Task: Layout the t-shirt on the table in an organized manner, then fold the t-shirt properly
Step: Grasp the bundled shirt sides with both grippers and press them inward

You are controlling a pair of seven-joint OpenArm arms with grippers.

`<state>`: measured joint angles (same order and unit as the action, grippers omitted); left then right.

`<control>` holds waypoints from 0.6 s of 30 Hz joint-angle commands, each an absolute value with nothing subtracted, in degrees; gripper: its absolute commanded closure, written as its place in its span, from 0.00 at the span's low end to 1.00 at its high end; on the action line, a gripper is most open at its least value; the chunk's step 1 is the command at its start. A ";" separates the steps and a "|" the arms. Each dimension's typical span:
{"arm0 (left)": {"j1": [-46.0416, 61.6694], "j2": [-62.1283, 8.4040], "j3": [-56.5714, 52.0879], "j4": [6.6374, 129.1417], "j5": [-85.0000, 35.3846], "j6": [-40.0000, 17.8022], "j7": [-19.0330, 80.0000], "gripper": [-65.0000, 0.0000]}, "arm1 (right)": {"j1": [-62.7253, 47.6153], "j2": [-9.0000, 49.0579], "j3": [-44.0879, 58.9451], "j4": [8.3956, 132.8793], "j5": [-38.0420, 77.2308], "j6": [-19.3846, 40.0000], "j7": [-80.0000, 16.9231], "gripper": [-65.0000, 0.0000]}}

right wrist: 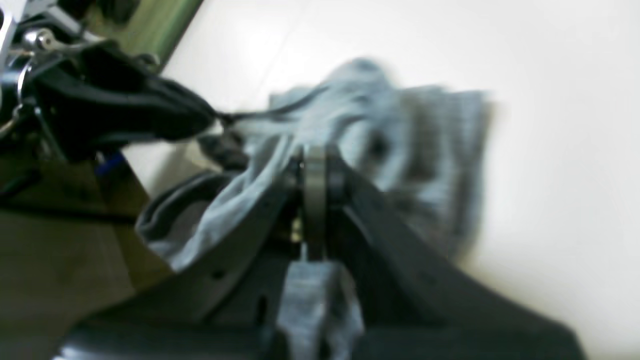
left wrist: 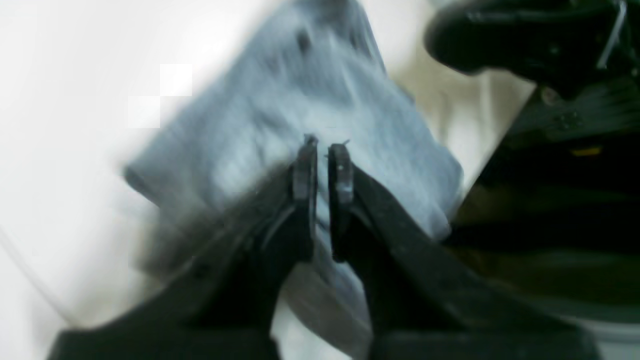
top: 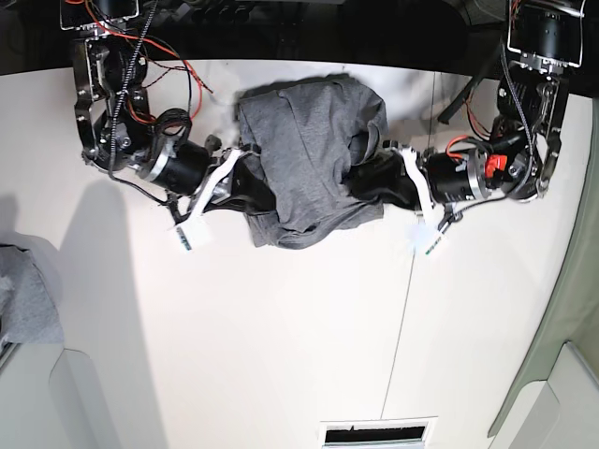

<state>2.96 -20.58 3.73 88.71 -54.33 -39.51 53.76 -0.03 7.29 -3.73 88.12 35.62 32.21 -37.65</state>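
I am pinching the soft heather-grey knit t-shirt (top: 309, 159) between my clamped right pincer (right wrist: 314, 165) and nearly-closed left pincer (left wrist: 322, 150), the bundle hanging across between them.

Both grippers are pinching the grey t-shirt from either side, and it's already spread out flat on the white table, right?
Not quite. The left gripper and right gripper do pinch the t-shirt from either side, but it is not spread flat: the base view shows it bunched and wrinkled, hanging between them above the table.
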 commanded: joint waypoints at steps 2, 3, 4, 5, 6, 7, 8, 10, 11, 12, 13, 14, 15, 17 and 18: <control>4.71 -20.34 3.40 89.27 -51.53 -40.00 48.80 0.92 | 0.75 7.44 -6.74 87.99 31.77 32.97 -34.59 1.00; 5.89 -19.81 3.40 88.58 -48.12 -40.00 45.80 0.92 | 0.80 7.44 -8.12 86.85 29.30 32.73 -33.36 1.00; 6.94 -19.27 3.40 87.50 -44.91 -40.00 42.72 0.92 | 0.93 7.44 -9.23 85.17 27.44 32.56 -31.99 1.00; 7.66 -18.50 3.40 86.08 -42.28 -40.00 40.21 0.92 | 1.17 7.44 -10.04 82.98 26.28 32.16 -30.79 1.00; 7.99 -17.67 3.40 84.29 -40.42 -40.00 38.39 0.92 | 1.52 7.44 -10.63 80.36 25.74 32.14 -29.76 1.00; 7.94 -16.67 3.40 82.15 -39.11 -40.00 37.54 0.92 | 1.96 7.44 -11.03 77.58 25.65 32.18 -28.97 1.00; 7.68 -15.68 3.40 79.99 -37.91 -40.00 37.28 0.92 | 2.48 7.44 -11.31 74.76 25.65 32.21 -28.27 1.00; 6.90 -14.17 3.40 76.36 -36.77 -40.00 37.21 0.92 | 3.57 7.44 -11.33 70.00 25.67 32.21 -26.92 1.00; 6.46 -13.76 3.40 75.16 -36.82 -40.00 37.15 0.92 | 4.10 7.44 -11.33 68.36 25.69 32.18 -26.39 1.00; 6.09 -13.45 3.40 74.72 -36.97 -40.00 37.04 0.92 | 4.43 7.44 -11.33 67.35 25.80 32.18 -26.26 1.00; 5.82 -13.37 3.40 74.72 -37.12 -40.00 37.04 0.92 | 4.45 7.44 -11.31 67.24 26.00 32.21 -26.22 1.00; 5.43 -13.34 3.40 74.81 -37.56 -40.00 37.08 0.92 | 4.40 7.44 -11.33 67.61 26.57 32.21 -26.09 1.00; 5.04 -13.39 3.40 75.07 -37.98 -40.00 37.17 0.92 | 4.36 7.44 -11.33 68.18 27.31 32.25 -26.13 1.00; 4.08 -13.41 3.40 76.20 -38.85 -40.00 38.87 0.92 | 4.38 7.44 -11.29 70.15 28.53 32.25 -26.17 1.00; 3.62 -13.41 3.40 77.25 -39.77 -40.00 40.53 0.92 | 4.38 7.44 -11.20 71.61 29.02 32.25 -26.17 1.00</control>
